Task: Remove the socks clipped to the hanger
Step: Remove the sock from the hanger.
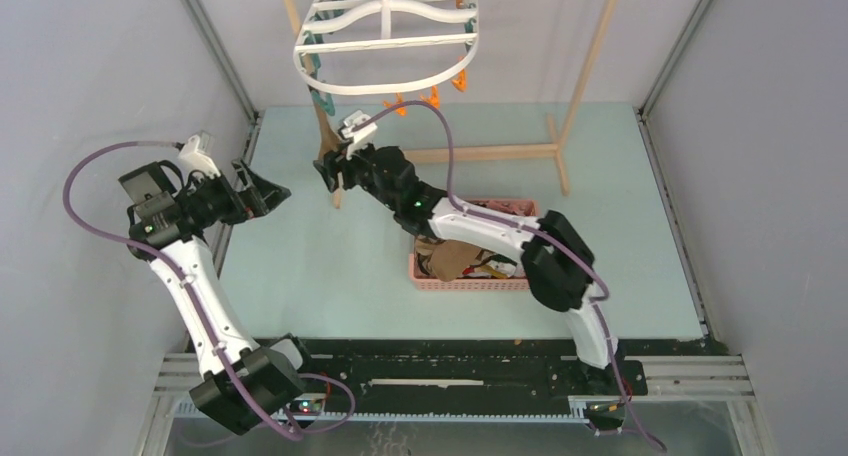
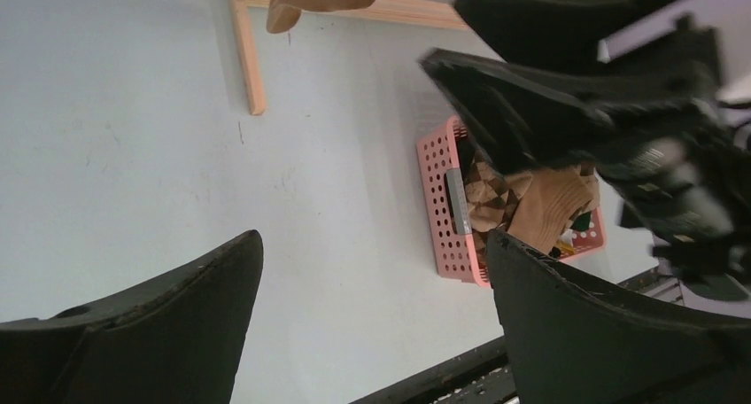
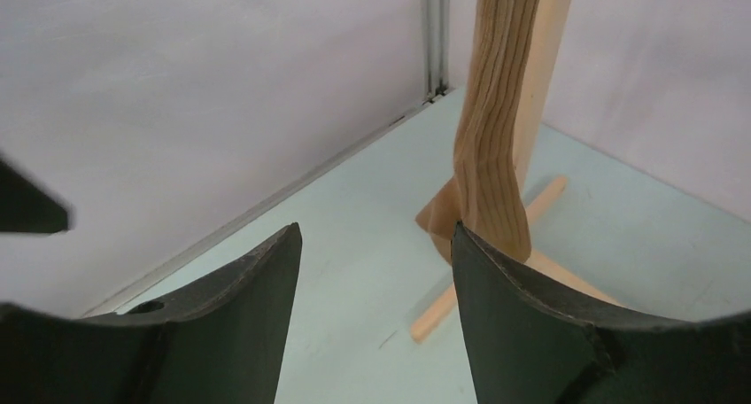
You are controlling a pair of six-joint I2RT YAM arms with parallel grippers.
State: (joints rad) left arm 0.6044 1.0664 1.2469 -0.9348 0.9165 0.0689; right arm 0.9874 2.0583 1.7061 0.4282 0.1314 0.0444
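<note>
One tan sock (image 3: 496, 112) hangs from the one hanger (image 1: 385, 44); one pink basket (image 1: 470, 284) sits on the bench (image 1: 330, 266). Both pairs of jaws spread, empty

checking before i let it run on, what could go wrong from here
The tan sock hangs just in front of the wooden post, off to one side of the open right jaws rather than between them: closing could miss it or pinch the post. The open left jaws hover close by, so the arms might bump.

The hanger (image 1: 385, 43) runs off the top edge, and the right arm (image 1: 480, 231) hides part of the basket (image 1: 470, 284).
</note>
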